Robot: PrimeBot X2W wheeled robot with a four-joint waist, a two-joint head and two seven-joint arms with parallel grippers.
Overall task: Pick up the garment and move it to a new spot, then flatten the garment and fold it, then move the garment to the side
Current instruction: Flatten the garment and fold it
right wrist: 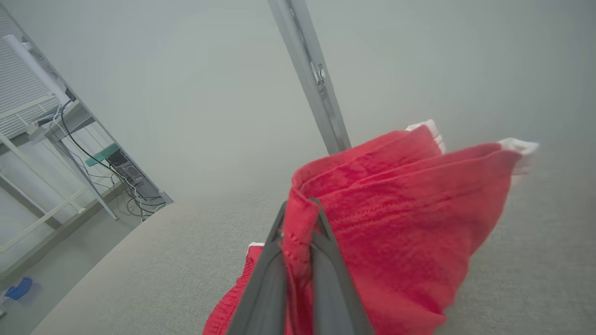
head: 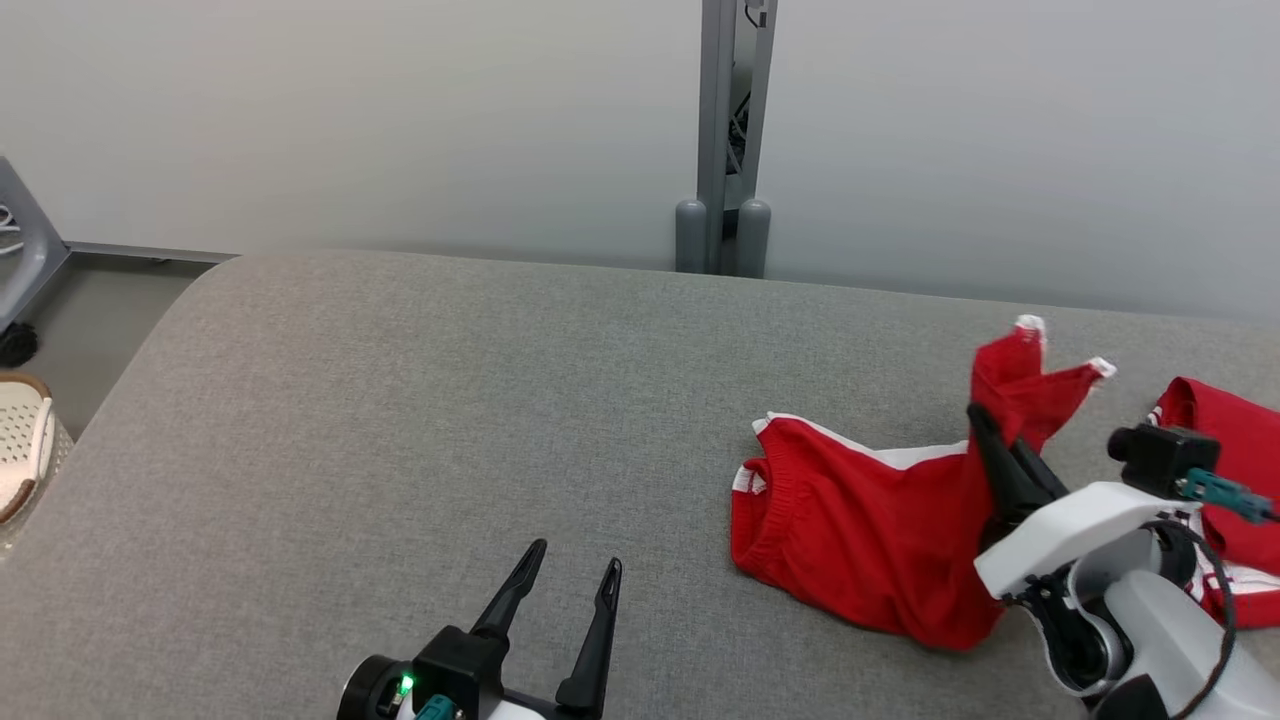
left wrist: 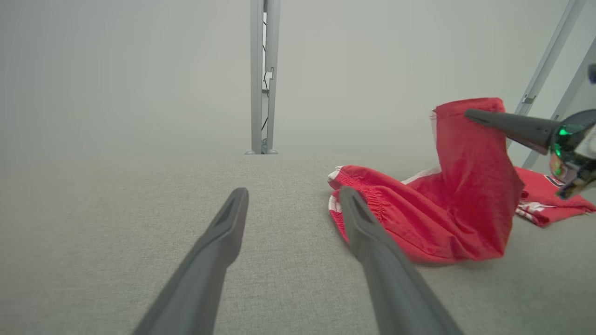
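Red shorts were pinched and lifted by right gripper, near grey table right edge, left gripper stood wide, empty

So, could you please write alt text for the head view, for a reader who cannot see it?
The right claw is shut on a fold of the red garment, holding it above the grey table while the rest lies there. The left claw is open at the bottom, apart from it. More red cloth lies at the right edge.

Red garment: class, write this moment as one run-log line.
stage: fold | right pincer: shut on red garment, one end raised | left pincer: open, apart from it
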